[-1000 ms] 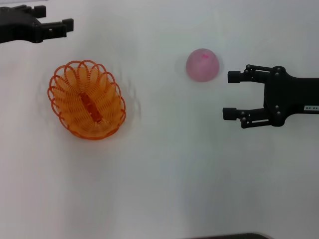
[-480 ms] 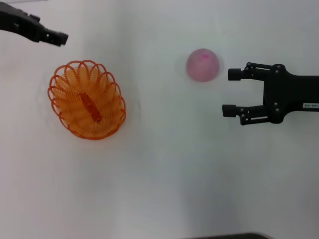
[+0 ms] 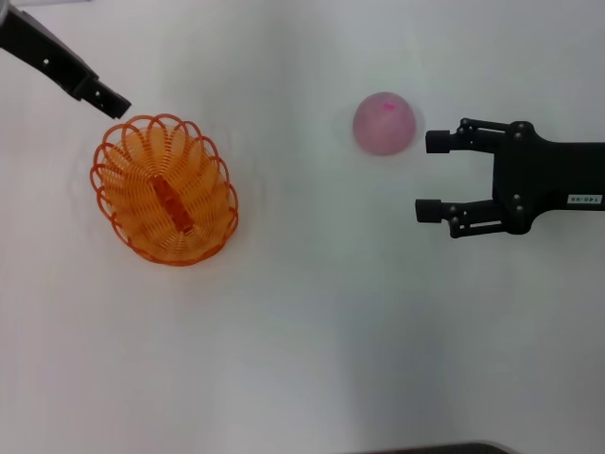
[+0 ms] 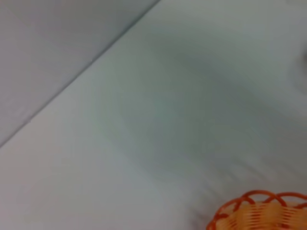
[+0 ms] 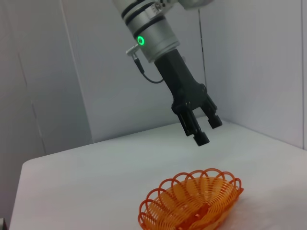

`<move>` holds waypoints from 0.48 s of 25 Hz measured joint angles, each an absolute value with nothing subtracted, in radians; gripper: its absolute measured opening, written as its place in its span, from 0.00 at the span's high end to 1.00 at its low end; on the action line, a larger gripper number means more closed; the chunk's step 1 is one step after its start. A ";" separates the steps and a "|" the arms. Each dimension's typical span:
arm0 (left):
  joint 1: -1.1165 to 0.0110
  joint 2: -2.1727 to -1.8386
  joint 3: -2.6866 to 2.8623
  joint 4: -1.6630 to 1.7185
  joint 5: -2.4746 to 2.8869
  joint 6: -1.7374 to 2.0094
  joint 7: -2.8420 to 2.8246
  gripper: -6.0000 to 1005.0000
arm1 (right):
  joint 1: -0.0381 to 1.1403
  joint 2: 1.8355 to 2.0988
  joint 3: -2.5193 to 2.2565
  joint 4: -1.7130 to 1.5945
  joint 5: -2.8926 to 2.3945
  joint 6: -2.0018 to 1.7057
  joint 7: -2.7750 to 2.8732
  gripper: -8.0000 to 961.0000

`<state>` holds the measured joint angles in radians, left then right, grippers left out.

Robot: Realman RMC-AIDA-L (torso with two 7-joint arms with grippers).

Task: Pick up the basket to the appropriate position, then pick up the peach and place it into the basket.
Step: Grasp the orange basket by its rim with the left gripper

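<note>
1. We see the basket (image 3: 164,189) sitting upright on the white table (image 3: 312,331) toward its left edge, with nothing round inside it; only its orange wire bottom shows.
2. We find the right gripper (image 3: 433,176) reaching in from the right edge, fingers spread wide with nothing between them, well above the surface.
3. We see the peach (image 3: 385,123) resting on the table right of centre, just beside the right gripper's farther fingertip and well apart from the basket.
4. We find the left gripper (image 5: 203,130) hanging above the basket's far rim near the far left corner, pointing downward; its fingers stand wide apart, holding nothing.
</note>
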<state>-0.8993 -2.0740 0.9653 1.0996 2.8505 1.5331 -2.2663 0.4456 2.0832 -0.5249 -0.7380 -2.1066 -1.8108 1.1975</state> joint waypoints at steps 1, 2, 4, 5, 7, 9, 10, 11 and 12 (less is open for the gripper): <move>-0.902 -2.074 0.967 1.094 2.852 1.531 -2.267 0.13 | 0.446 2.083 -0.526 -0.738 -2.107 -1.811 1.198 0.04; -0.903 -2.073 0.968 1.091 2.852 1.528 -2.268 0.13 | 0.447 2.083 -0.526 -0.738 -2.108 -1.811 1.198 0.04; -0.904 -2.073 0.968 1.088 2.853 1.523 -2.270 0.13 | 0.448 2.083 -0.526 -0.738 -2.109 -1.811 1.198 0.04; -0.904 -2.073 0.968 1.088 2.854 1.522 -2.271 0.13 | 0.448 2.083 -0.526 -0.738 -2.109 -1.811 1.198 0.04; -0.905 -2.073 0.968 1.087 2.854 1.521 -2.273 0.13 | 0.448 2.083 -0.526 -0.738 -2.109 -1.811 1.199 0.04; -0.903 -2.074 0.971 1.087 2.854 1.521 -2.273 0.13 | 0.448 2.083 -0.526 -0.738 -2.109 -1.811 1.200 0.04; -0.902 -2.074 0.975 1.087 2.855 1.520 -2.273 0.13 | 0.448 2.083 -0.527 -0.738 -2.109 -1.811 1.200 0.04; -0.900 -2.074 0.978 1.087 2.855 1.517 -2.273 0.13 | 0.449 2.083 -0.527 -0.739 -2.109 -1.811 1.201 0.04; -0.899 -2.075 0.981 1.087 2.855 1.513 -2.273 0.13 | 0.450 2.083 -0.528 -0.739 -2.110 -1.811 1.201 0.04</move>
